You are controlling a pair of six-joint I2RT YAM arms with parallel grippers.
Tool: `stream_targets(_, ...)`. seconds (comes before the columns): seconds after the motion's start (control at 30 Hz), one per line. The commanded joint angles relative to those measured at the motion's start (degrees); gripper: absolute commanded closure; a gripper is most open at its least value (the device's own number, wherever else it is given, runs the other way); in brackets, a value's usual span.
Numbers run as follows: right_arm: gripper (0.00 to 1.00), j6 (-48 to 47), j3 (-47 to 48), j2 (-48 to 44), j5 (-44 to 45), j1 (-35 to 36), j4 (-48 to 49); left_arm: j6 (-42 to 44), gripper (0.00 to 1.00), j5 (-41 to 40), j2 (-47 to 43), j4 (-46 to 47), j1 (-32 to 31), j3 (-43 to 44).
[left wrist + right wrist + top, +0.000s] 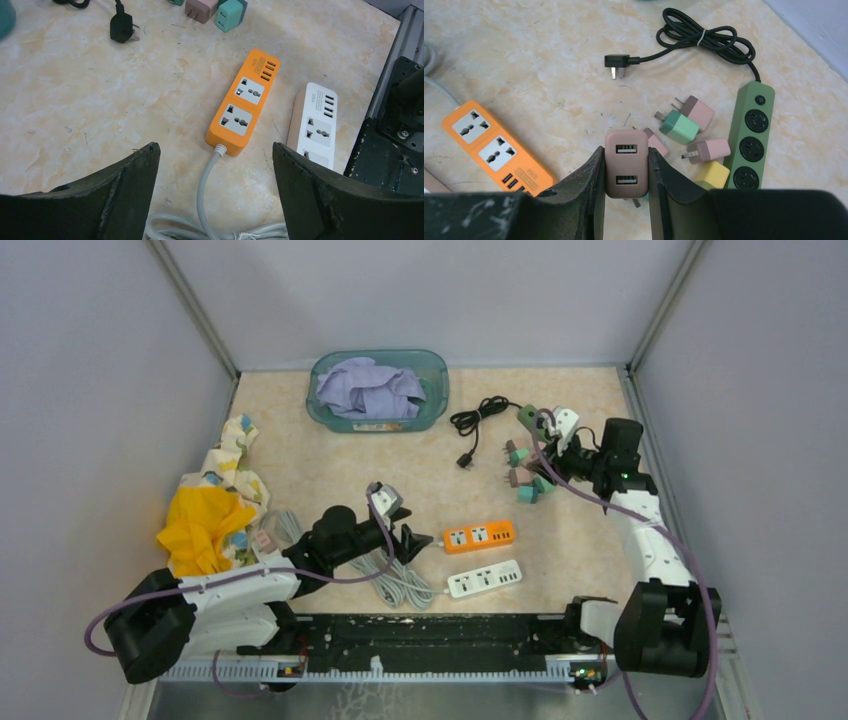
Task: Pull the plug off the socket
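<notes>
Plug: pink-brown USB adapter, out of any socket, lifted above the table well beyond and right of the orange strip.
Right gripper: jaws clamped on the plug's 2 flat sides, likely to carry it clear.
Left gripper: jaws spread wide, holding nothing, hovering over the orange strip's cable end, probably to steady it.
Orange strip sockets: all 2 empty.
Progress: pull looks done; setting the plug among the loose adapters, right of the orange strip, seems next.
</notes>
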Motion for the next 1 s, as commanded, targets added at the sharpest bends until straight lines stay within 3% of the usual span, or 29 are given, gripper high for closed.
stream_targets(0.0, 1.00, 2.53, -0.63, -1.03, 2.79, -0.80, 4.31, -0.75, 0.12, -0.90, -1.17, -0.52, 0.40, -0.53)
stream_targets(0.2, 1.00, 4.51, -0.90, 0.86, 8.19, -1.54, 6.08, -0.77, 0.12, -1.27, -1.30, -0.61, 0.48, -0.61)
stream_targets(0.43, 0.97, 9.66, -1.81, 5.41, 22.41, -1.62, 10.84, -0.84, 0.12, -1.51, -1.31, -0.70, 0.46, -0.70)
stream_targets(0.67, 0.92, 11.00, 1.59, 13.34, 32.02, -1.64, 7.45, -1.35, 0.12, -1.86, -1.94, -0.45, 0.55, -1.08)
stream_targets(0.77, 0.82, 11.39, 1.87, 14.38, 33.53, -1.64, 7.18, -1.83, 0.12, -1.98, -2.27, -0.26, 0.66, -1.38)
stream_targets(0.97, 0.51, 11.78, 2.14, 14.45, 33.13, -1.65, 6.76, -4.19, 0.12, -1.79, -2.43, -0.50, 0.70, -1.49)
